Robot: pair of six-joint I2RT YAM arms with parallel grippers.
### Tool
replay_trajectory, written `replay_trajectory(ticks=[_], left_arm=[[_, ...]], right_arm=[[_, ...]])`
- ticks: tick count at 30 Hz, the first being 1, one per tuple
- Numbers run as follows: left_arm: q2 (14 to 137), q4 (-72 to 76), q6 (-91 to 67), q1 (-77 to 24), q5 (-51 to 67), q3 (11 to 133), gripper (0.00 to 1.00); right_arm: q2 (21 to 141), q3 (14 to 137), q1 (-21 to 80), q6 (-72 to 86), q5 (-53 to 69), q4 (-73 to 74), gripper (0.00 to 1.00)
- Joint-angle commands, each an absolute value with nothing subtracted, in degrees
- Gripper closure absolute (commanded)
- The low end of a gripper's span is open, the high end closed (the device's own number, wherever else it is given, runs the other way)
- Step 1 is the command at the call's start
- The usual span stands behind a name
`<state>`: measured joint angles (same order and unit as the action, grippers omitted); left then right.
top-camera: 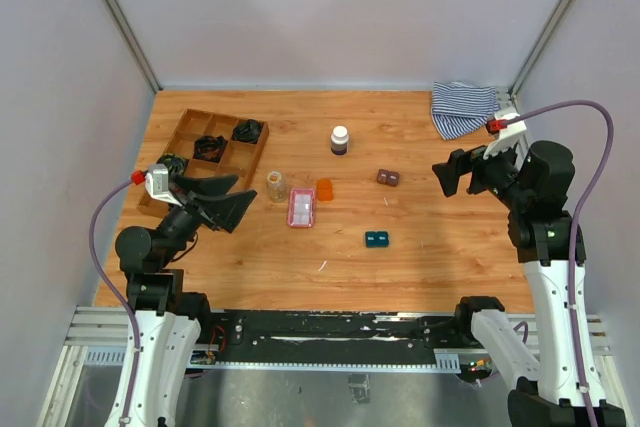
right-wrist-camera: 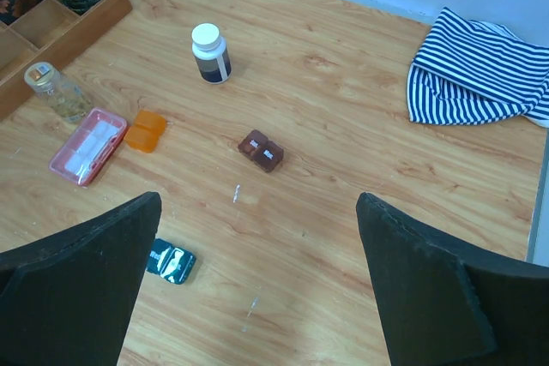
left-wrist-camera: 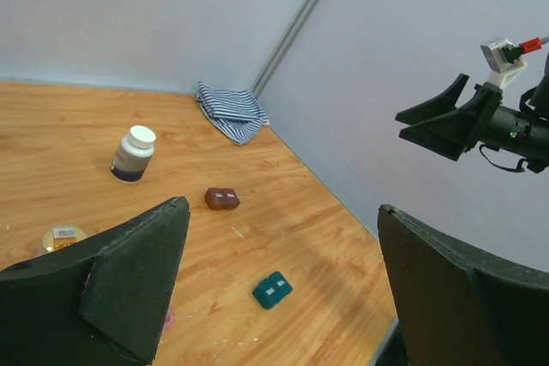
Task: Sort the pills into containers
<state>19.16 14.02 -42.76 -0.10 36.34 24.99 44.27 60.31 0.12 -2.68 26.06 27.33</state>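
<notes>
Four pill cases lie closed on the wooden table: a long pink one (top-camera: pixel 301 207) (right-wrist-camera: pixel 88 145), an orange one (top-camera: pixel 324 190) (right-wrist-camera: pixel 146 130), a brown one (top-camera: pixel 388 177) (left-wrist-camera: pixel 222 199) (right-wrist-camera: pixel 261 150) and a teal one (top-camera: pixel 377 239) (left-wrist-camera: pixel 273 290) (right-wrist-camera: pixel 171 261). A white-capped dark bottle (top-camera: pixel 340 139) (right-wrist-camera: pixel 210 53) stands behind them and a small glass jar (top-camera: pixel 275 185) (right-wrist-camera: pixel 56 92) to their left. My left gripper (top-camera: pixel 222 202) (left-wrist-camera: pixel 281 207) is open and empty, raised at the left. My right gripper (top-camera: pixel 462 172) (right-wrist-camera: pixel 259 199) is open and empty, raised at the right.
A wooden compartment tray (top-camera: pixel 190 122) (right-wrist-camera: pixel 103 19) with black coils sits at the back left. A striped cloth (top-camera: pixel 463 107) (right-wrist-camera: pixel 480 70) lies in the back right corner. Tiny white slivers (right-wrist-camera: pixel 236 193) lie on the table. Grey walls close in three sides.
</notes>
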Motion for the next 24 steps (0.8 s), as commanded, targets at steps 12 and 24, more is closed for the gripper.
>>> replay_trajectory(ticks=[12, 24], left_arm=[[20.93, 14.77, -41.00, -3.08, 41.98, 25.22, 0.01], [30.99, 6.12, -28.37, -31.85, 17.14, 28.75, 0.06]], right_arm=[[46.59, 60.20, -0.60, -0.20, 33.91, 23.73, 0.02], [47.78, 48.39, -0.70, -11.35, 57.96, 15.86, 0.02]])
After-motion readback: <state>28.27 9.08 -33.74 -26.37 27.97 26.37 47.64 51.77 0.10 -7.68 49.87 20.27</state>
